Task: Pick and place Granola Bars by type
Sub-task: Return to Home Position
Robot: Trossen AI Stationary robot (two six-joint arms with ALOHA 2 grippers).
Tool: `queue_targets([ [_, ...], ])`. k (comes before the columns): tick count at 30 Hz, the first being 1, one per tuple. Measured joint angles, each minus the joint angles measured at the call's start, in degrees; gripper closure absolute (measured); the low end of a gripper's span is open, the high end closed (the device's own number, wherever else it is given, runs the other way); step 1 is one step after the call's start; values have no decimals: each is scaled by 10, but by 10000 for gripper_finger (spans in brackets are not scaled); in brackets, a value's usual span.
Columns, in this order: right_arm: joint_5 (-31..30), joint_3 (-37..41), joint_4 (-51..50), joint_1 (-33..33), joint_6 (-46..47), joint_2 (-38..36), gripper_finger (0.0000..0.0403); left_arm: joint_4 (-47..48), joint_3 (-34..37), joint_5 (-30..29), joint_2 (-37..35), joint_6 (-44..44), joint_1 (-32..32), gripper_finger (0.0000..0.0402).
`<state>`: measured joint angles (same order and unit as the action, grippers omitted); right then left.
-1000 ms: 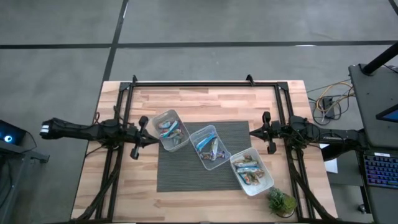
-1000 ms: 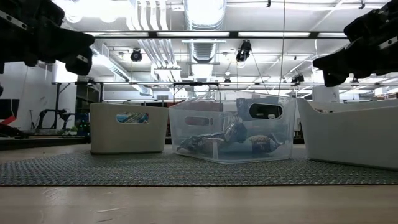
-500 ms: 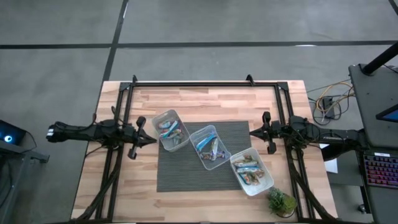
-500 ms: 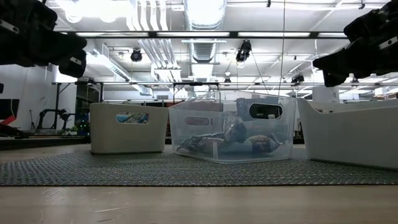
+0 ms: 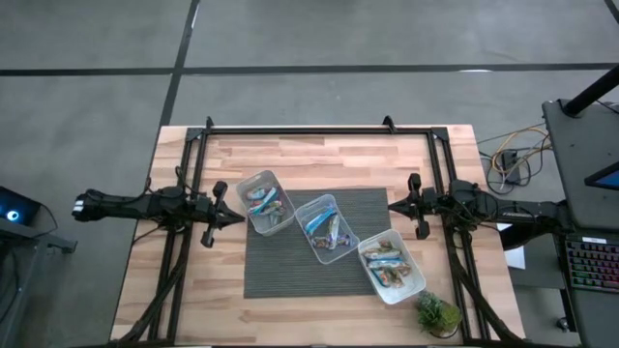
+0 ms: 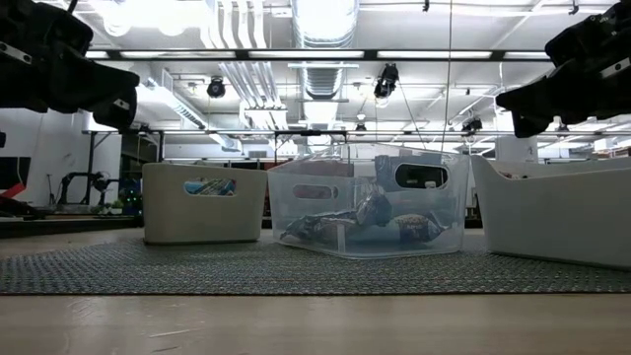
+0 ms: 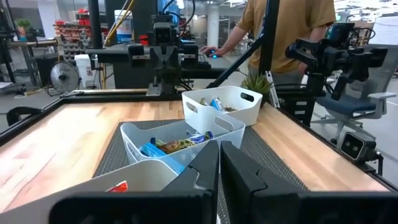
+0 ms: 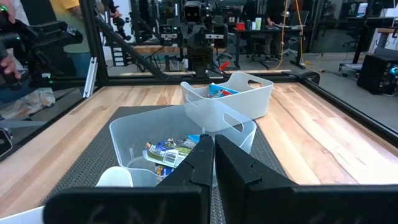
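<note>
Granola bars in blue, silver and tan wrappers lie inside three tubs set in a diagonal row on the dark mat: the left tub point(image 5: 266, 202), the middle tub point(image 5: 326, 228) and the right tub point(image 5: 391, 267). My left gripper point(image 5: 224, 217) hovers shut just left of the left tub, above the table. My right gripper point(image 5: 398, 206) hovers shut off the mat's right edge. In the left wrist view the shut fingers point(image 7: 219, 163) point along the row of tubs; the right wrist view shows shut fingers point(image 8: 213, 155) facing the same row from the other end.
A small green plant point(image 5: 437, 314) stands at the table's near right corner. A black frame point(image 5: 319, 130) runs around the far edge and sides of the table. A person in a tan shirt point(image 7: 292, 25) stands beyond the right side. Bare wood lies along the far edge.
My left arm has drawn back slightly toward the table's left edge, away from the left tub; its fingers stayed shut. The tubs and the right arm have kept still.
</note>
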<state>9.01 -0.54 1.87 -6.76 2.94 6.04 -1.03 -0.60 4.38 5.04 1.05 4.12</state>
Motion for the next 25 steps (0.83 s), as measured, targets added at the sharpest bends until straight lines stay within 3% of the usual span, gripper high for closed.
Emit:
queue_targets([
  [25,0,0,0,0,0,0,394,-5,0,0,2,-1,0,401],
])
